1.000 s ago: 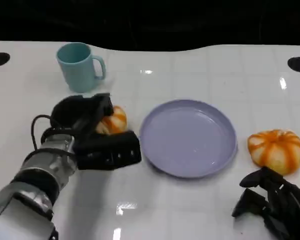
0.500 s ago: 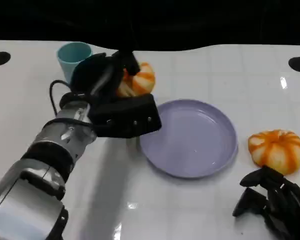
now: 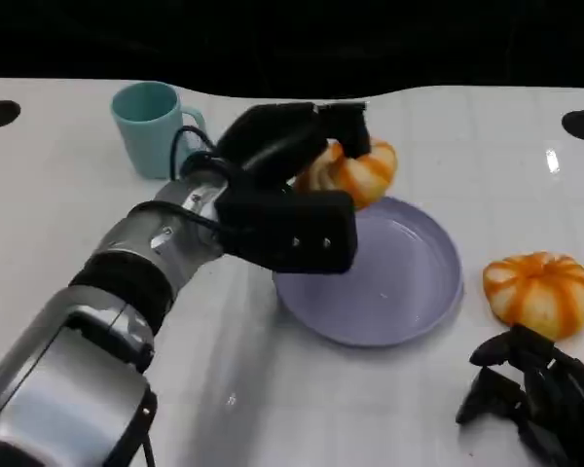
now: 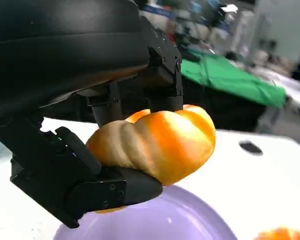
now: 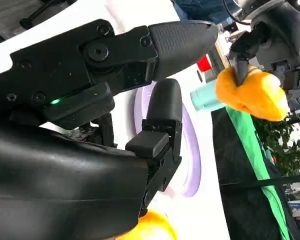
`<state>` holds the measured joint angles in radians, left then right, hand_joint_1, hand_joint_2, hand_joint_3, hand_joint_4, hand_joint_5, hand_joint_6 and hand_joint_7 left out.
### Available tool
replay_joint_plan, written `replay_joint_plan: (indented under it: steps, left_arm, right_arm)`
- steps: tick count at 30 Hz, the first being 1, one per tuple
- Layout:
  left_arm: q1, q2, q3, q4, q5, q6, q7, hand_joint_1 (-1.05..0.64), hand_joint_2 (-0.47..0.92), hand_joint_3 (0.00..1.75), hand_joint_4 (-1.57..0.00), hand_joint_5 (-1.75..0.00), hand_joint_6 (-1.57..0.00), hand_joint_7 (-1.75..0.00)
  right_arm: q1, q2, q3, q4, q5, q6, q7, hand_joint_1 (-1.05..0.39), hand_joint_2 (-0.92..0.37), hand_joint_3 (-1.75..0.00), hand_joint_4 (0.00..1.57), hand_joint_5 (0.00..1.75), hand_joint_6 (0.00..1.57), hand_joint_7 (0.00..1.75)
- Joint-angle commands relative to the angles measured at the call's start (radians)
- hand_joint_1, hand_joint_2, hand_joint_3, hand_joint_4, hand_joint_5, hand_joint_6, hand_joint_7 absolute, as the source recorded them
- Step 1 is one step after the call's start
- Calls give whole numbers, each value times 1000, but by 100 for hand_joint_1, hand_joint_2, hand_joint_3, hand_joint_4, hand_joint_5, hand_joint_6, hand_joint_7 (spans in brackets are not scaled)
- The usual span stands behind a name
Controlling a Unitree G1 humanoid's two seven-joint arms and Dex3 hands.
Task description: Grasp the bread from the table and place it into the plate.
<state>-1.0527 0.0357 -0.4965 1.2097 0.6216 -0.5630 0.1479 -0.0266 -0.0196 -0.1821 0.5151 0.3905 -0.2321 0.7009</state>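
Note:
My left hand grips an orange, ridged bread roll and holds it in the air over the far left rim of the lavender plate. The left wrist view has that bread roll clamped between the black fingers, with the plate just beneath. A second orange bread roll lies on the table to the right of the plate. My right hand rests near the table's front right, just in front of that second roll, fingers apart and holding nothing. From the right wrist, the held roll shows hanging above the plate.
A teal mug stands at the back left of the white table, behind my left forearm. Two black round marks sit at the table's far corners. A dark edge runs behind the table.
My left hand has lifted the bread roll off the table beside the plate and carried it up and to the right, over the plate's rim. The right hand has stayed put.

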Motion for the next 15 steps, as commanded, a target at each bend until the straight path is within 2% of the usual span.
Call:
replay_joint_plan:
  steps: [1, 4, 10, 15]
  left_arm:
    - [-39, -15, -42, 22, 34, -3, -41, -17, 49, 117, -88, -175, -74, -175]
    - [-42, -26, -51, 30, 38, 8, -54, -18, 51, 108, -88, -175, -74, -175]
    - [-34, -37, -77, 44, 62, 17, -49, -19, 51, 103, -87, -175, -73, -175]
    - [-27, -44, -90, 51, 60, 42, -78, -17, 59, 100, -84, -175, -70, -175]
  right_arm:
    - [9, -8, -9, -4, 8, -10, -3, -52, -92, -28, 61, 153, 56, 122]
    - [11, -8, -7, -6, 7, -7, -3, -53, -92, -29, 60, 154, 55, 122]
    - [11, -7, -3, -14, 5, 9, -13, -53, -92, -27, 60, 154, 56, 122]
    - [17, -6, 1, -31, 2, 20, -25, -53, -92, -27, 61, 153, 57, 123]
